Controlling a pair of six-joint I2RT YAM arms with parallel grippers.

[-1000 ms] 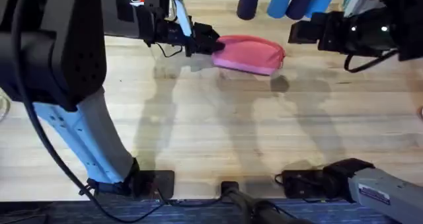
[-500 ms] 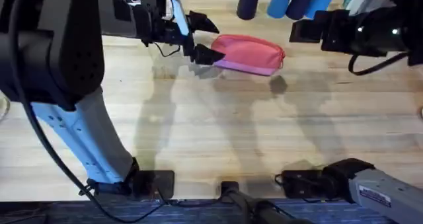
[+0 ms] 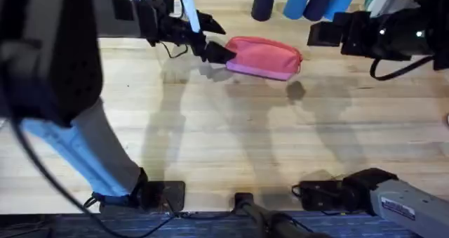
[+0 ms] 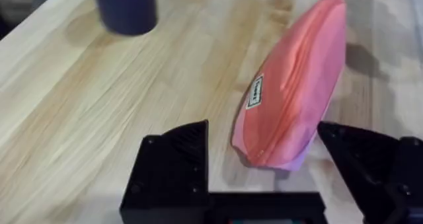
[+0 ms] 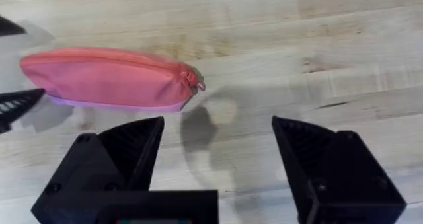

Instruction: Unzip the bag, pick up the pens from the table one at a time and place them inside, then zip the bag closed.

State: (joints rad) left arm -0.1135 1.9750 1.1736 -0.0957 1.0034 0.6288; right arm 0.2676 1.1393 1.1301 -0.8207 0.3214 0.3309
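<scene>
Surface: large light wooden plank tabletop (image 3: 231, 140) with visible grain; soft grey shadows of the arms fall across its middle.
Pouch: soft pink fabric pencil pouch (image 3: 264, 57), oblong, paler pink band along its lower edge, standing upright on the far part of the surface, between the two arms.
Pouch, closer: in the left wrist view the pouch (image 4: 294, 92) carries a small white label on its side; in the right wrist view the pouch (image 5: 106, 78) has its zipper line along the top and a small metal pull at one end.
Left pincer: left pincer (image 3: 215, 38) sits at the pouch's left end with its black fingers apart, one above the end and one just beside it; from the left wrist view the end of the pouch lies between the fingers, contact not certain.
Right pincer: right pincer (image 5: 218, 158) hangs above bare wood near the pouch's zipper-pull end, fingers wide apart, holding nothing.
Far edge: dark blue cylinder (image 4: 125, 7) stands on the surface beyond the pouch; several blue and dark cylinders (image 3: 309, 1) line the far edge.
</scene>
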